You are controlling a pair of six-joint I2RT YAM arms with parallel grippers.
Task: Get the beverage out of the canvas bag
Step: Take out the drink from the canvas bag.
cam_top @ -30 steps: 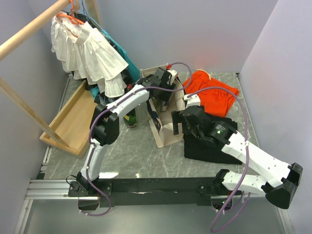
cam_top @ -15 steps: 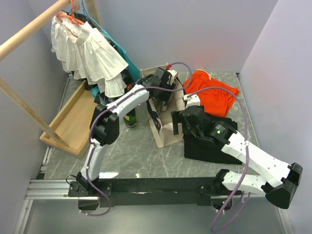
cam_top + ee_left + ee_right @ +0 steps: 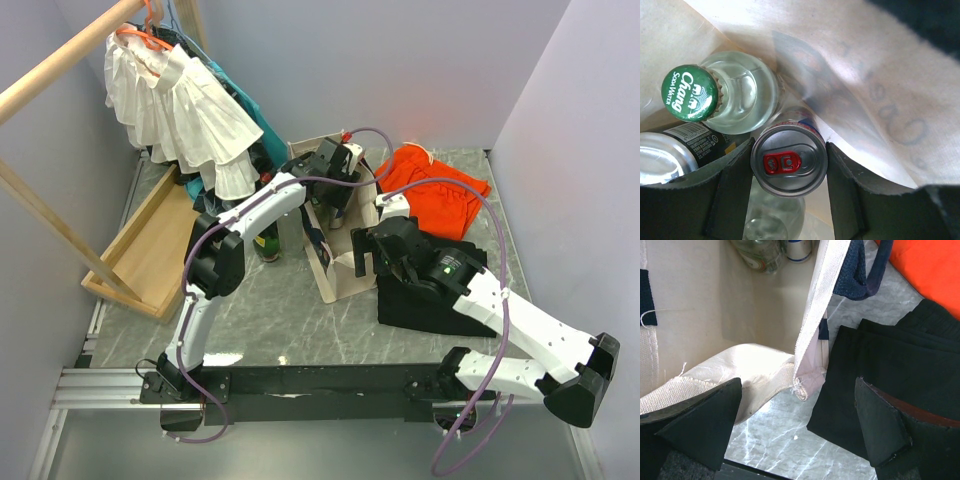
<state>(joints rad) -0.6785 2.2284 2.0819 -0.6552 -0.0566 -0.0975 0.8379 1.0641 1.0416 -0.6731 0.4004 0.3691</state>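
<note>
Change: none is seen; the left gripper (image 3: 789, 165) is kept down in the bag (image 3: 345, 275).
Grip: fingers (image 3: 732, 195) are clenched on the can (image 3: 789, 159), one at each side.
Can: low in the bag, beside a green-capped bottle (image 3: 747, 95).
Right gripper (image 3: 797, 390): spread wide astride the bag wall.
Meaning: grasp is judged set; lift not begun.

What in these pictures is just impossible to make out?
- Top view: the drinks inside the boxy beige canvas bag, hidden under the left arm.
- Left wrist view: the brand of the silver can with a red tab; only its lid shows.
- Left wrist view: the black-labelled can, cut off by the left edge.
- Left wrist view: the clear glass object below the silver can, blurred.
</note>
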